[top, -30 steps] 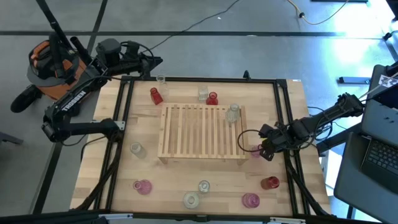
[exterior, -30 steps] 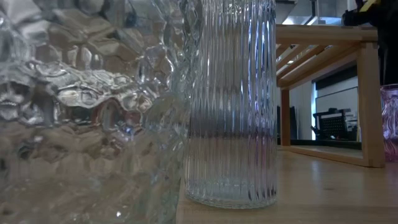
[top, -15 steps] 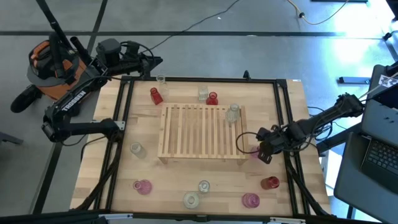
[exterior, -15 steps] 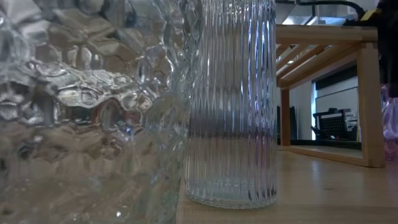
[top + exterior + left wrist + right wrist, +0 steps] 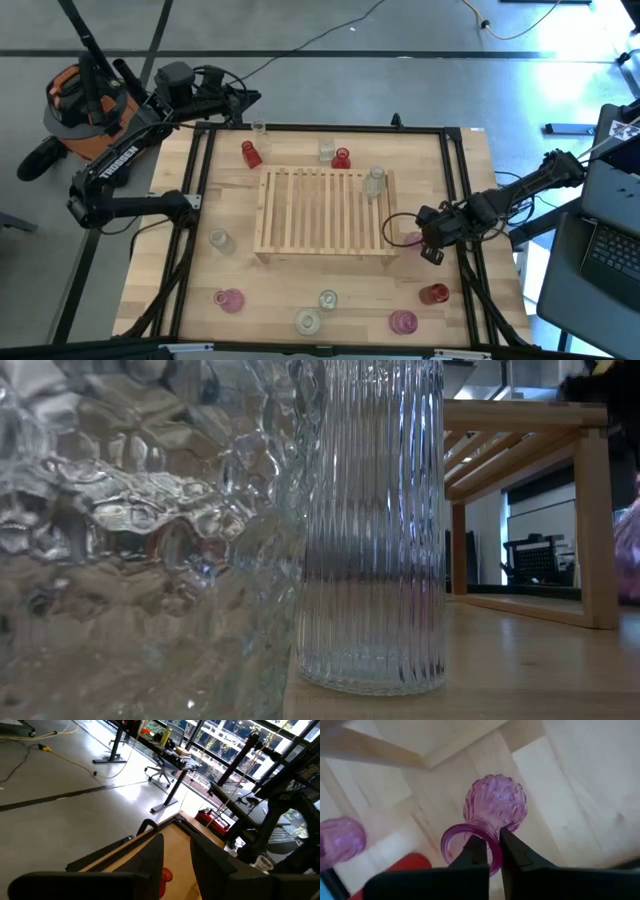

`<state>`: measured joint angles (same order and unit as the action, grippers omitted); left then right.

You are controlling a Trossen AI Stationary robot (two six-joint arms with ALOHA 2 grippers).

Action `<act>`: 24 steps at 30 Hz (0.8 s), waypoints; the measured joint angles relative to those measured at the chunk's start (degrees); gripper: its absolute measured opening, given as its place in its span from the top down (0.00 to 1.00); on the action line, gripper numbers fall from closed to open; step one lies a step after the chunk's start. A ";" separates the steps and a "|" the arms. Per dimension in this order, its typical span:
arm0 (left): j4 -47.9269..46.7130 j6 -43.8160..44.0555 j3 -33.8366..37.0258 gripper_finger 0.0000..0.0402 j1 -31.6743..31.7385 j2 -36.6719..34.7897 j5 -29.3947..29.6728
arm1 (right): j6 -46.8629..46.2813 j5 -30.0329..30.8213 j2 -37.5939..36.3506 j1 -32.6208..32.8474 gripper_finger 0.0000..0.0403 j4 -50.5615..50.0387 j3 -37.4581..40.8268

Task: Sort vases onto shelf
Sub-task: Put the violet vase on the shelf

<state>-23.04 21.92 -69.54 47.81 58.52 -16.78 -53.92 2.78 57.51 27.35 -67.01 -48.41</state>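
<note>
Right gripper (image 5: 492, 851) has closed since a second ago: fingers now pinch the rim of a pink vase (image 5: 496, 806) just off the shelf's (image 5: 325, 211) right end, and I see the arm has shifted slightly toward the front (vase body mostly hidden under the gripper (image 5: 430, 243) in the high view).

My count from above: one shelf, one clear vase (image 5: 374, 182) standing on its back right corner. Vases on the table: two red at the back (image 5: 250, 154) (image 5: 342, 158), one red front right (image 5: 434, 293), two pink in front (image 5: 231, 299) (image 5: 402, 321) plus the gripped one, and about five clear elsewhere.

Left gripper (image 5: 176, 855) hovers off the table's back left corner, fingers slightly apart, holding nothing.

Low view is blocked by two clear textured vases (image 5: 372, 525) (image 5: 140, 540).

No readable writing anywhere I can make out except TROSSEN on the left arm.
</note>
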 joint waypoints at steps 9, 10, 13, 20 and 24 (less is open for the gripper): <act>0.09 0.03 0.00 0.78 -0.02 1.93 0.82 | 3.62 3.57 0.30 -3.78 1.00 -18.99 -24.91; 0.10 0.04 0.00 0.78 -0.02 2.18 0.80 | 4.80 5.67 0.62 -4.86 1.00 -20.45 -28.74; 0.35 0.07 0.00 0.78 0.00 2.80 -0.11 | 10.03 13.16 2.36 -8.50 1.00 -21.84 -39.63; 2.29 0.49 0.00 0.78 -0.40 3.04 -1.29 | 31.99 20.49 10.40 -20.07 1.00 -15.02 -60.22; 4.65 0.62 0.00 0.78 -1.29 3.04 -1.34 | 46.26 13.10 16.98 -28.92 1.00 -7.72 -68.30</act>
<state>-18.39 22.55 -69.54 46.52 61.56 -18.12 -7.65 15.88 74.50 -1.56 -74.73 -116.71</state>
